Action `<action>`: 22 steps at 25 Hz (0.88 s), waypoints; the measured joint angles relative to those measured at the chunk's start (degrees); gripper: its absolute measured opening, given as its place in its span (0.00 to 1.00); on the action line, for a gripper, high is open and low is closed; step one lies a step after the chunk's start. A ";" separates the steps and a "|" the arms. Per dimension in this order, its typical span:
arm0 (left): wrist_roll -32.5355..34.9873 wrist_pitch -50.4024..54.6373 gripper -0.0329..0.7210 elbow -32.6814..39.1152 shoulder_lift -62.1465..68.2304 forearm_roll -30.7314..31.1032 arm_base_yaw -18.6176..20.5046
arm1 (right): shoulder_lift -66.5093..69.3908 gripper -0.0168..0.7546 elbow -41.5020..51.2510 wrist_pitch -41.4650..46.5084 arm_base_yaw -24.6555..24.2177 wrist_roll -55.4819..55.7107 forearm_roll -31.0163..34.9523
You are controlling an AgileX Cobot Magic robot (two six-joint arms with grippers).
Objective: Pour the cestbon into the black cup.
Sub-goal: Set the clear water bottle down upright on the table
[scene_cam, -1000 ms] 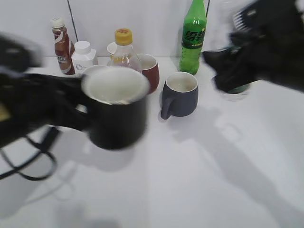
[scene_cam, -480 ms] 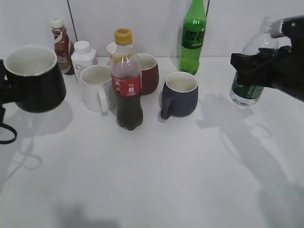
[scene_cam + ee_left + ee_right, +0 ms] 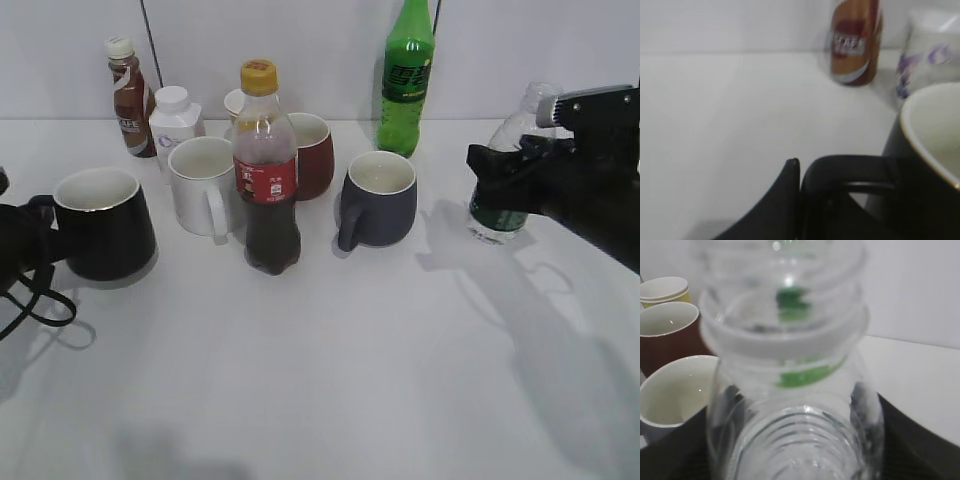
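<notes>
The black cup (image 3: 105, 233) stands on the white table at the far left, white inside. My left gripper (image 3: 30, 235) is shut on its black loop handle (image 3: 850, 167); the cup's wall and rim show at the right of the left wrist view (image 3: 927, 150). The cestbon (image 3: 500, 195), a small clear bottle with a dark green label and no cap, is upright at the right. My right gripper (image 3: 510, 170) is shut on its body. In the right wrist view the bottle (image 3: 790, 365) fills the frame between the fingers (image 3: 795, 440).
Between the two stand a red-labelled cola bottle (image 3: 266, 170), a white mug (image 3: 200, 185), a dark red mug (image 3: 312, 152) and a dark blue-grey mug (image 3: 380, 198). A tall green bottle (image 3: 406, 78), a brown drink bottle (image 3: 128, 98) and a white jar (image 3: 176, 118) line the back.
The left gripper has lowered the black cup to the table at the far left. The right gripper has brought the cestbon down towards the table.
</notes>
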 joint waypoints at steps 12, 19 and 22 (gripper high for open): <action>-3.60 -2.23 0.10 -4.34 7.03 7.34 2.07 | 6.40 0.67 0.02 -3.57 0.00 0.00 0.89; -4.04 -3.35 0.19 -4.28 7.80 8.05 2.11 | 8.58 0.67 0.07 -5.22 0.00 0.00 0.89; -4.16 -4.04 0.23 -3.15 7.80 8.05 2.11 | 8.69 0.67 0.07 -5.51 0.00 0.06 0.89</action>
